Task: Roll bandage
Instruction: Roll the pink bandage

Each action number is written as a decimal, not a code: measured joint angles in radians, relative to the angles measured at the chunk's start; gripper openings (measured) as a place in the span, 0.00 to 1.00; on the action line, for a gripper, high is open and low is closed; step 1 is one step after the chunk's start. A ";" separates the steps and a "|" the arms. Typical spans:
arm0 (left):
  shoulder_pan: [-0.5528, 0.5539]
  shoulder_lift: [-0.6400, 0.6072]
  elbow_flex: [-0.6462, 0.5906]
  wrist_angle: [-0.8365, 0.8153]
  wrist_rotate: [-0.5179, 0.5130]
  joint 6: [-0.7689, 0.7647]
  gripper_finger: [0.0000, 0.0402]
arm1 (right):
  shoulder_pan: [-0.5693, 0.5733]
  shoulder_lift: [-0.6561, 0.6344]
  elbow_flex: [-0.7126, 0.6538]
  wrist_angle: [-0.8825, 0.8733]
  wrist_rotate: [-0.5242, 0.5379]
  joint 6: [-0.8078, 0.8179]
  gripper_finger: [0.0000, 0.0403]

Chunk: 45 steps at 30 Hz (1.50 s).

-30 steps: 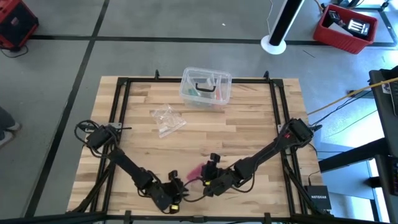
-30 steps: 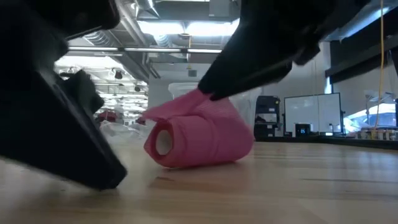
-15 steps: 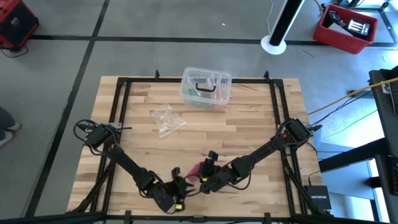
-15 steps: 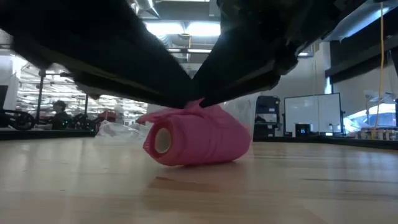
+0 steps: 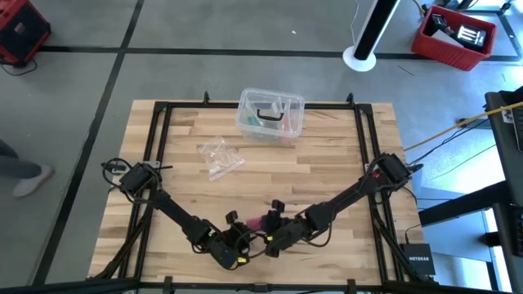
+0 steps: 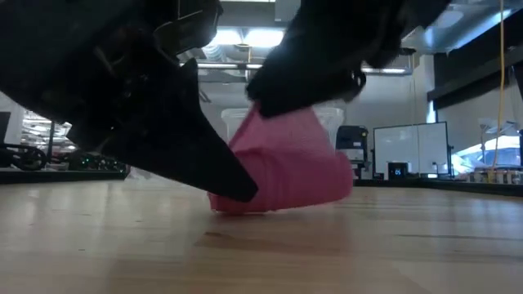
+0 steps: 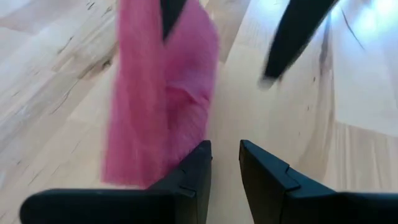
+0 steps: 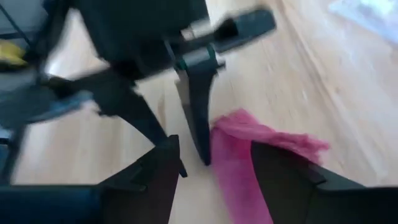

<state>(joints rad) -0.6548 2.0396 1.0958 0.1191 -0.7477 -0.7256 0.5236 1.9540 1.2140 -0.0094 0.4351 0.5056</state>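
My left pincer (image 5: 238,242) stands low at the near edge of the tabletop (image 5: 327,155), its fingers a little apart on nothing, touching the bandage (image 5: 254,222) from its left side. The roll lies between my two pincers, its long axis about across them. My right pincer (image 5: 270,231) is equally near, half spread over the loose end; whether it pinches it I cannot tell.

My two arms are dark, slender and multi-jointed. Each end effector carries two flat, tapered black fingers (image 7: 186,180). A yellow marking sits near my left wrist.
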 joint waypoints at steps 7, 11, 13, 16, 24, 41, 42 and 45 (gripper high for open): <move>-0.001 0.000 0.000 0.000 0.005 -0.009 0.19 | -0.002 -0.067 0.001 -0.110 0.009 -0.016 0.50; -0.002 0.000 0.000 0.001 0.005 -0.012 0.19 | -0.003 -0.071 0.001 -0.121 0.038 -0.014 0.50; -0.005 -0.003 0.000 0.002 0.012 -0.016 0.19 | -0.003 -0.071 0.001 -0.131 0.043 -0.014 0.50; -0.011 -0.035 -0.001 -0.008 0.045 0.007 0.19 | -0.003 -0.076 0.001 -0.200 0.047 -0.020 0.50; -0.029 -0.191 0.000 -0.084 0.023 0.169 0.19 | -0.004 -0.104 0.000 -0.427 0.017 -0.172 0.50; 0.050 -0.166 -0.002 -0.296 -0.065 0.116 0.19 | -0.082 -0.006 0.003 -0.263 -0.193 -0.335 0.50; 0.050 -0.166 -0.002 -0.291 -0.065 0.112 0.19 | -0.072 0.000 0.003 -0.260 -0.175 -0.331 0.50; 0.049 -0.167 -0.002 -0.253 -0.066 0.135 0.19 | -0.026 0.005 0.003 -0.255 -0.109 -0.330 0.50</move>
<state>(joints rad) -0.6062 1.8721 1.0943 -0.1340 -0.8139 -0.5908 0.4974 1.9591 1.2174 -0.2644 0.3259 0.1753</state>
